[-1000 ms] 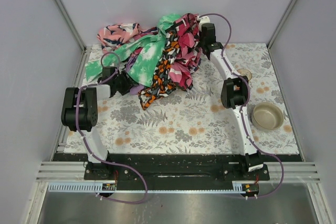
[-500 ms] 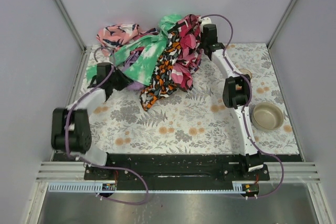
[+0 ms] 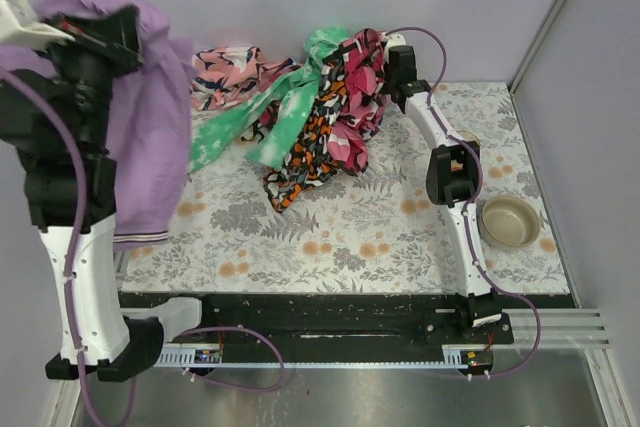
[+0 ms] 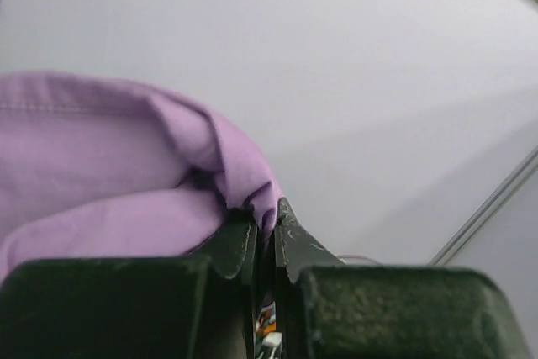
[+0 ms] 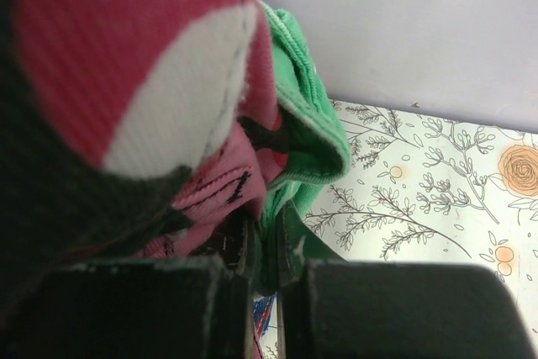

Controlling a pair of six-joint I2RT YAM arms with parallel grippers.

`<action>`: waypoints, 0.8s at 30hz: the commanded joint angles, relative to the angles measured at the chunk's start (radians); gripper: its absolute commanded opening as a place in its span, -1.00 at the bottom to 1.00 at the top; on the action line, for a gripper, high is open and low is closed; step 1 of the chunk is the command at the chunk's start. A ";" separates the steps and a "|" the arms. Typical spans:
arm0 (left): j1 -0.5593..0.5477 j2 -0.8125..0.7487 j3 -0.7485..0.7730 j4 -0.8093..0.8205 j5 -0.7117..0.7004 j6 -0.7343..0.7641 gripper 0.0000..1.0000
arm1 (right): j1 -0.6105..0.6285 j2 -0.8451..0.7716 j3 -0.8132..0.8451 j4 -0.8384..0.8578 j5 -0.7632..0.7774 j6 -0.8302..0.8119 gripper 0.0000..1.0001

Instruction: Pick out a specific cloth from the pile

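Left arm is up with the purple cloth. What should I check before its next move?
1. Left gripper grip: ok, shut on the lilac cloth, with fabric pinched between the fingers.
2. Correct item: ok, plain lilac with a pale hem stripe.
3. Nothing else lifted: ok, only lilac fabric drapes over the left arm.
4. Lilac cloth separated from the pile: cannot tell, because its edge overlaps the pile's green-and-white fabric in the top view.
5. Right gripper anchoring the pile: ok, shut on the green cloth.
6. Hem clear of the table: cannot tell from above.
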 commanded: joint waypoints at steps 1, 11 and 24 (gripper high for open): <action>0.002 0.186 0.418 -0.115 0.083 0.083 -1.00 | -0.042 0.040 -0.011 -0.186 0.118 -0.035 -0.85; 0.002 0.106 0.265 -0.057 0.141 0.058 -1.00 | -0.042 -0.078 -0.090 -0.194 0.076 -0.050 -0.47; 0.002 -0.302 -0.271 -0.011 -0.052 -0.006 -1.00 | -0.039 -0.350 -0.288 -0.181 0.107 -0.023 0.98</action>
